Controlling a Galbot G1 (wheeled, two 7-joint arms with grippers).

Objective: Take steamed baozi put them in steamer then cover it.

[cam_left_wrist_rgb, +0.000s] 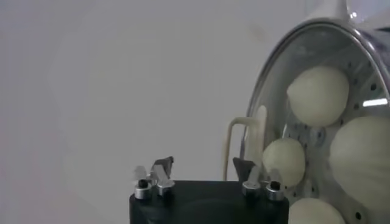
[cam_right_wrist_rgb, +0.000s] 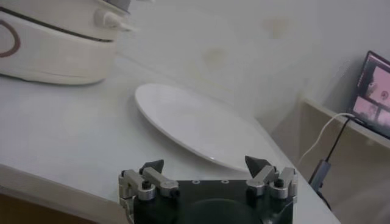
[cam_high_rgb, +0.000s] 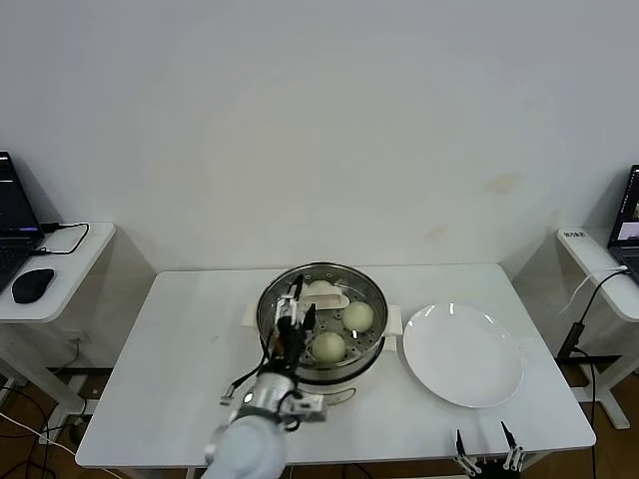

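The steamer point(cam_high_rgb: 321, 321) stands mid-table on its cream-white cooker base point(cam_right_wrist_rgb: 55, 42). The glass cover point(cam_left_wrist_rgb: 277, 91) lies on it, its cream-white handle point(cam_high_rgb: 326, 293) towards the back. Several baozi sit inside and show through the glass, two in the head view point(cam_high_rgb: 357, 316) point(cam_high_rgb: 327, 346), more in the left wrist view point(cam_left_wrist_rgb: 318, 94) point(cam_left_wrist_rgb: 283, 159). My left gripper point(cam_high_rgb: 293, 317) point(cam_left_wrist_rgb: 203, 165) is open and empty at the steamer's left rim, just short of the handle point(cam_left_wrist_rgb: 234, 143). My right gripper point(cam_high_rgb: 484, 446) point(cam_right_wrist_rgb: 206, 164) is open and empty at the table's front edge.
An empty white plate point(cam_high_rgb: 462, 354) point(cam_right_wrist_rgb: 195, 122) lies right of the steamer. Side tables flank the work table: a laptop and mouse point(cam_high_rgb: 32, 285) on the left, a laptop point(cam_right_wrist_rgb: 375, 91) and cable point(cam_right_wrist_rgb: 332, 131) on the right.
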